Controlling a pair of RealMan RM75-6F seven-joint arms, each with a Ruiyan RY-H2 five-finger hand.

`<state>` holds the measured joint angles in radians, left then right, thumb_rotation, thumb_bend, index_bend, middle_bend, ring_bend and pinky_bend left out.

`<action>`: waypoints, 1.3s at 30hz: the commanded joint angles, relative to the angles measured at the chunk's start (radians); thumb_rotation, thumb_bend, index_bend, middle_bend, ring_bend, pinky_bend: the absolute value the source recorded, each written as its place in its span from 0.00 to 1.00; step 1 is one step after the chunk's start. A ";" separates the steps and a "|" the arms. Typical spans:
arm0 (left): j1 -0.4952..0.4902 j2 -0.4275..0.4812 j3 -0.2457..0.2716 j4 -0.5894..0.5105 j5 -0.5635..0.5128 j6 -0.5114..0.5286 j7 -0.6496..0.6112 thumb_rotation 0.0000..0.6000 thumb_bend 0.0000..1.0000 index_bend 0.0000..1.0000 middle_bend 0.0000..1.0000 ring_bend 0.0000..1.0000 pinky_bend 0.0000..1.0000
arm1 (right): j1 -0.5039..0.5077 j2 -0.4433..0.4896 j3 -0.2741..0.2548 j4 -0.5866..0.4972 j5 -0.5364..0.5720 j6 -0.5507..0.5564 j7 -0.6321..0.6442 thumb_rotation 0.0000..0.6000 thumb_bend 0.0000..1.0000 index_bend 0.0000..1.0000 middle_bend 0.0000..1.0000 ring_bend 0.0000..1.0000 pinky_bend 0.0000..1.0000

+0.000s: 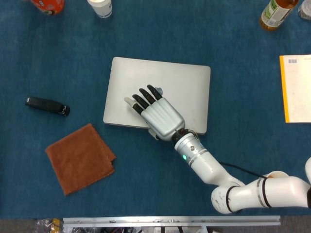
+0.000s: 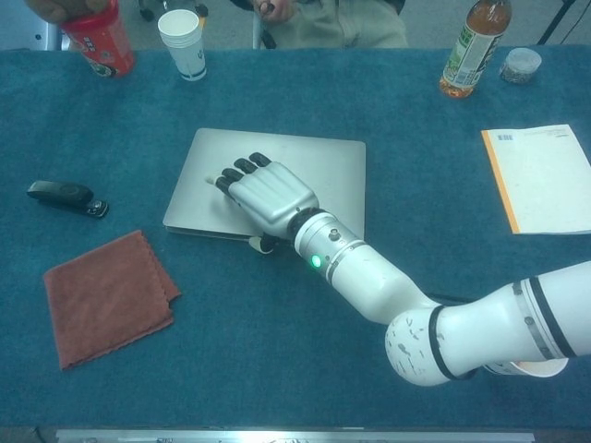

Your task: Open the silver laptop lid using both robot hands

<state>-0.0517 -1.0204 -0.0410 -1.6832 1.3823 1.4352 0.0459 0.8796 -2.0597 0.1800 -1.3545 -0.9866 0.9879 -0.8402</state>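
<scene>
With the flat silver laptop [image 1: 158,94] mid-table on the blue cloth, lid barely raised at its near edge, the right hand [image 1: 158,112] lies fingers-spread on top, thumb apparently hooking that edge; lifting comes next, the left hand unseen

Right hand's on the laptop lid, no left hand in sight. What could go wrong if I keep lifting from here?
1. Only the right robot hand rests on the laptop; with nothing steadying the base, the whole laptop may lift or slide instead of opening.
2. The palm lies flat over the lid, so pressing down could work against the thumb at the front edge.
</scene>
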 commanded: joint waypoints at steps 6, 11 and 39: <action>-0.004 -0.004 -0.003 0.015 -0.007 -0.010 -0.013 1.00 0.55 0.14 0.15 0.11 0.17 | 0.005 0.019 0.001 -0.027 0.008 0.020 -0.040 1.00 0.36 0.05 0.13 0.00 0.05; -0.013 -0.006 -0.002 0.026 -0.011 -0.032 -0.017 1.00 0.55 0.16 0.15 0.11 0.17 | 0.013 0.041 0.017 -0.057 0.013 0.041 -0.070 1.00 0.38 0.05 0.13 0.00 0.05; -0.204 0.013 0.100 0.053 0.209 -0.333 -0.161 0.74 0.55 0.23 0.17 0.13 0.14 | 0.070 0.110 0.070 -0.136 0.070 0.106 -0.161 1.00 0.38 0.05 0.13 0.00 0.05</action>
<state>-0.2365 -1.0068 0.0488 -1.6359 1.5681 1.1173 -0.1039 0.9489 -1.9503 0.2494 -1.4898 -0.9170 1.0932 -1.0006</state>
